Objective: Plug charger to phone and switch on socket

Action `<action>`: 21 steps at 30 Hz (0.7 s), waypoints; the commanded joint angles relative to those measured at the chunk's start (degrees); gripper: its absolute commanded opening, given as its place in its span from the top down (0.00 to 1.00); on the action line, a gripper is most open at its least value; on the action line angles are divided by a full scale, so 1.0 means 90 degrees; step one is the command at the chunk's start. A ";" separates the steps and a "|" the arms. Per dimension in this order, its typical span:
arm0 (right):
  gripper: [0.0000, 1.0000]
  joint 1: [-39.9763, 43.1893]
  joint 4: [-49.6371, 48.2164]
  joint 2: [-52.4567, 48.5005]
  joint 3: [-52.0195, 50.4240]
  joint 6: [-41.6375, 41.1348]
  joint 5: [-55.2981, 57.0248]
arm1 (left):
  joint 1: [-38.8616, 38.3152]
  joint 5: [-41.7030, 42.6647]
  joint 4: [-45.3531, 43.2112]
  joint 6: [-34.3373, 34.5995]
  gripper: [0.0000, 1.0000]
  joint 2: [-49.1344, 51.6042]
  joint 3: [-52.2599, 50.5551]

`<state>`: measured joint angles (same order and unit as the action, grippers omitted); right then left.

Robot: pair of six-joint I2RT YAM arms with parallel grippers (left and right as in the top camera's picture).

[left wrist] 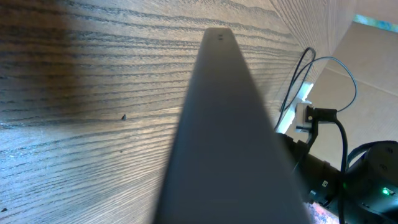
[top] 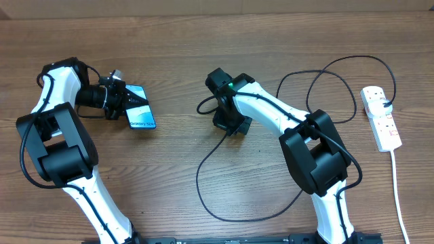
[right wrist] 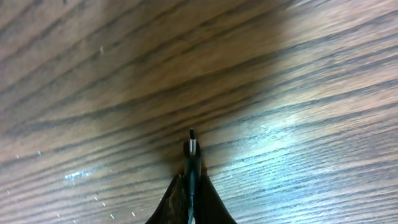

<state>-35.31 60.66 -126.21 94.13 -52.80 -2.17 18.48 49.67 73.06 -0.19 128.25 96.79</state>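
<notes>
The phone [top: 141,112], its blue-and-white screen facing up, is held at the middle of one long side by my left gripper [top: 122,102], which is shut on it at the table's left. In the left wrist view the phone's dark edge [left wrist: 224,143] fills the middle and hides my fingers. My right gripper [top: 232,126] is mid-table, shut on the charger's plug end; the small metal tip [right wrist: 191,135] sticks out past the fingers [right wrist: 208,199], just above the wood. The black charger cable [top: 203,196] loops widely toward the front and back to the socket [top: 381,116], a white strip at the far right with a black plug in it.
The socket's thick white cord [top: 399,196] runs down the right edge toward the front. Cable loops [top: 332,81] lie between my right arm and the socket. Bare wooden table [top: 176,54] lies between the phone and my right gripper.
</notes>
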 commanded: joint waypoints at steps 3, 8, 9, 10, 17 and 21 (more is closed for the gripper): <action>0.96 0.0049 -0.0087 -0.0109 -0.0075 0.1236 -0.0262 | -0.0015 0.0277 -0.0044 -0.0158 0.96 -0.0221 0.0083; 0.96 0.0243 -0.0291 0.0044 0.0068 0.2970 -0.2108 | -0.0015 0.1287 -0.0015 -0.0920 0.96 -0.0221 0.0083; 0.96 0.0287 -0.0393 0.0158 0.0068 0.3308 -0.2659 | -0.0015 0.1620 0.0061 -0.1124 0.96 -0.0228 0.0083; 0.96 0.0321 -0.0457 0.0267 0.0068 0.3568 -0.3077 | -0.0012 0.1872 0.0141 -0.1294 0.96 -0.0228 0.0083; 0.96 0.0369 -0.0551 0.1460 0.0068 0.5547 -0.5382 | -0.0012 0.3582 0.1477 -0.3303 0.96 -0.0325 0.0083; 0.96 0.0342 -0.0566 0.1749 0.0068 0.5787 -0.5901 | -0.0024 0.4551 0.2582 -0.4503 0.96 -0.0335 0.0085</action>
<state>-31.97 55.61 -113.58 94.13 -7.35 -46.09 18.48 77.73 92.86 -27.51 128.14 96.79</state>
